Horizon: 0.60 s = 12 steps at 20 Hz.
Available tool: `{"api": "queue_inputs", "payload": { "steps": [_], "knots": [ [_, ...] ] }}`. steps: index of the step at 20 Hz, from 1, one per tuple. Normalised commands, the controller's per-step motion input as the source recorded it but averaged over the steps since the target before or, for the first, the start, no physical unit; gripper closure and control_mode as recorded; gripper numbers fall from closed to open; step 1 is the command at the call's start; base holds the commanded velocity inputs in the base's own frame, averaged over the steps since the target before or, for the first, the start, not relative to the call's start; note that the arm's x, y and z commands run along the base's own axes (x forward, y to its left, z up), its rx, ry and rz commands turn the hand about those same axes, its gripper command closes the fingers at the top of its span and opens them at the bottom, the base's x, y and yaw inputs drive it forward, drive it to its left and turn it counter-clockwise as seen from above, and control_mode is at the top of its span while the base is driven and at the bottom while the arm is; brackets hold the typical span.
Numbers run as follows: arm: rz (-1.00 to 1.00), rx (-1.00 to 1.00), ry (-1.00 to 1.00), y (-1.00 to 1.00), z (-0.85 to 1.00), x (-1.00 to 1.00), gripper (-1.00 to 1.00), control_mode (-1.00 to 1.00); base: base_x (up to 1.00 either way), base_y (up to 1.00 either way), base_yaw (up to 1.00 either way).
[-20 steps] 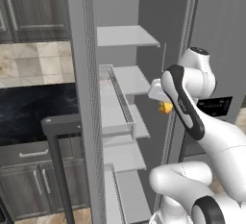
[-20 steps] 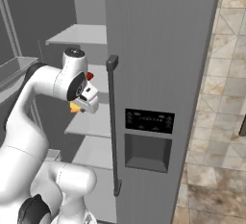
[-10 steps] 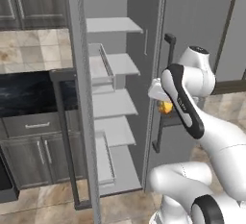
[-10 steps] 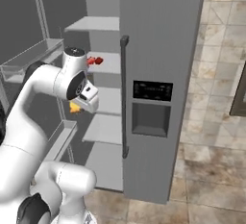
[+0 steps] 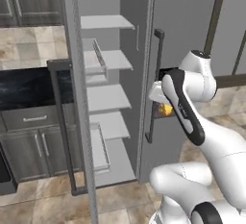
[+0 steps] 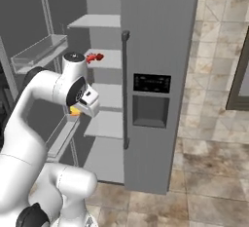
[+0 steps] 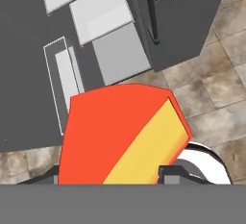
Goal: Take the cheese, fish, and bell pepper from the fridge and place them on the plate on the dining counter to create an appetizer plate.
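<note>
The cheese [image 7: 122, 134], a small stiff wedge (light, probably slick on its red rind), sits pinched between the gripper [image 7: 108, 172] fingers, held out before the open fridge [image 6: 160, 50]; flat faces grip best.

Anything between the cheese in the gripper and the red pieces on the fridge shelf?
Yes: in the right base view the cheese hangs below the red pieces on the shelf, with the shelf board and my wrist between.
</note>
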Motion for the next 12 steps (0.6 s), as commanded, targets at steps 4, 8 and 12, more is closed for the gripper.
{"api": "queue_inputs", "payload": {
  "steps": [4,8,12],
  "knots": [
    [0.00,0.00,0.00,0.00,0.00,0.00,1.00,1.00,-0.82,-0.11,0.73],
    [0.00,0.00,0.00,0.00,0.00,0.00,1.00,1.00,-0.63,-0.04,0.96],
    [0.00,0.00,0.00,0.00,0.00,0.00,1.00,1.00,-0.46,0.00,0.91]
  ]
}}
